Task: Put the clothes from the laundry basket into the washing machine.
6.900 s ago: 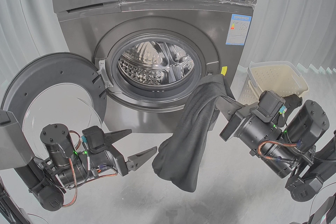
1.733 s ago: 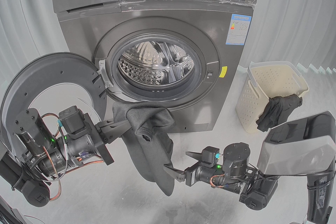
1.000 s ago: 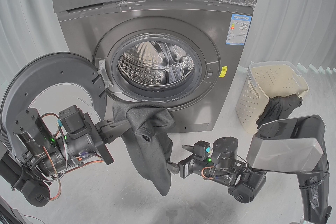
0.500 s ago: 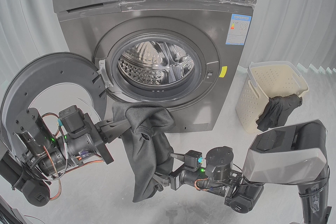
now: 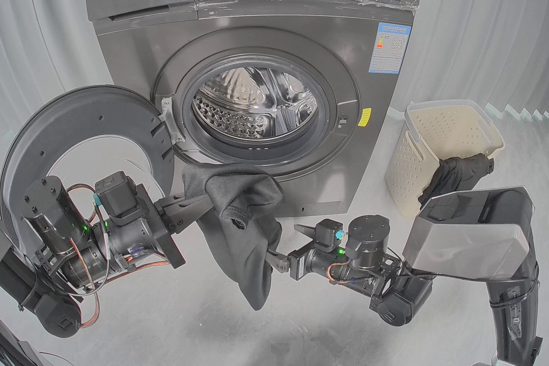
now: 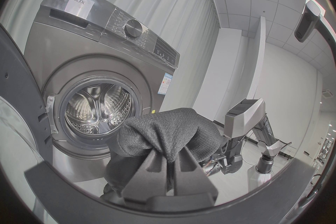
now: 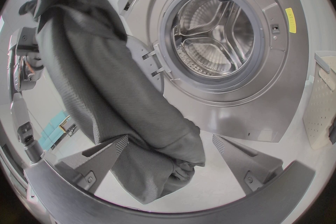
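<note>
Head view showed the washing machine point(image 5: 251, 41) with its door point(image 5: 86, 121) swung wide and the drum opening point(image 5: 257, 104) bare. The left claw point(image 5: 194, 206), low in front of the machine on the door side, was clenched on the top fold of a dark garment point(image 5: 246, 230). The cloth hung just below the opening's lower rim, its long axis straight down toward the floor. The right claw point(image 5: 287, 246) sat at the garment's hanging lower half, on the side toward the laundry basket point(image 5: 457, 127), fingers spread and one tip at the cloth's edge. A second dark piece point(image 5: 454, 178) lay draped over the basket's rim, beside the machine. Left wrist view had the left claw point(image 6: 168, 165) pinching the garment point(image 6: 168, 130), bunched over its tips, with the drum opening point(image 6: 96, 105) beyond and slightly above. Right wrist view showed the right claw point(image 7: 169, 140) released, and the garment's point(image 7: 115, 95) lower bulk sagging between its fingers, closer to one. The drum opening point(image 7: 213, 32) lay ahead and higher. The right claw seemed the nearer one to gather the loose tail before both arms lift the load up into the drum.
</note>
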Tool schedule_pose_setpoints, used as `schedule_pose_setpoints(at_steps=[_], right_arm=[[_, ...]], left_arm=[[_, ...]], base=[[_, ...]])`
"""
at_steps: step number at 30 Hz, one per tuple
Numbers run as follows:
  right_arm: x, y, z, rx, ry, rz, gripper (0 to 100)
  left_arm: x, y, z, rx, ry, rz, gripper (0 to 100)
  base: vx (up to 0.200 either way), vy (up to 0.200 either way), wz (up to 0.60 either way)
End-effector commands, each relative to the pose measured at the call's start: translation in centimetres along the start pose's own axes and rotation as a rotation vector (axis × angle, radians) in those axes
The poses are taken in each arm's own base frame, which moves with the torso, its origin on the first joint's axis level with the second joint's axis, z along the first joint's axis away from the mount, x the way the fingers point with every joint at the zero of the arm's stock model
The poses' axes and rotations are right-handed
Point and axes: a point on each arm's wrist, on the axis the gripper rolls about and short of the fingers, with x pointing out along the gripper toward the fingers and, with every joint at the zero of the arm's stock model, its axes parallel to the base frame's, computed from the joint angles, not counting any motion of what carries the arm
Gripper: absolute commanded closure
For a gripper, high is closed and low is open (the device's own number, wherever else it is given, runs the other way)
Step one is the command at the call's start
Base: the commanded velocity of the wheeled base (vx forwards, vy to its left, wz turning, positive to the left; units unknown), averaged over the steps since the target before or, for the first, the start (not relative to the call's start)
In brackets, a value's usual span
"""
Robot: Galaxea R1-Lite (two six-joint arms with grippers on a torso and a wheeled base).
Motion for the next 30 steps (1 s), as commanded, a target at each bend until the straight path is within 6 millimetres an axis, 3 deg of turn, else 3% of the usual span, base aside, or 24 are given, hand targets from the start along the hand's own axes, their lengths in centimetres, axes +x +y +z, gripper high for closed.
schedule_pose_setpoints(at_steps=[1, 11, 16, 22, 29, 30], right_arm=[[0.6, -1.9, 0.4, 0.006, -0.010, -0.033, 0], [1.7, -2.3, -0.3, 0.009, 0.010, 0.014, 0], [2.1, -0.8, -1.3, 0.012, 0.025, 0.082, 0], [2.9, 0.9, -0.9, 0.022, -0.001, 0.130, 0], [3.8, 1.1, -1.2, 0.018, -0.037, 0.139, 0], [3.8, 1.1, -1.1, 0.018, -0.040, 0.140, 100]], left_arm=[[0.0, 0.0, 0.0, 0.001, -0.002, -0.001, 100], [0.0, -0.2, 0.0, -0.002, 0.001, -0.007, 100], [0.0, -0.1, 0.0, -0.001, 0.001, -0.004, 100], [0.1, -0.2, -0.1, -0.002, 0.003, -0.008, 100], [0.1, -0.2, -0.1, -0.002, 0.003, -0.008, 100], [0.1, -0.2, -0.1, -0.002, 0.003, -0.008, 100]], base=[[0.000, 0.000, 0.00], [0.000, 0.000, 0.00], [0.000, 0.000, 0.00], [0.000, 0.000, 0.00], [0.000, 0.000, 0.00], [0.000, 0.000, 0.00]])
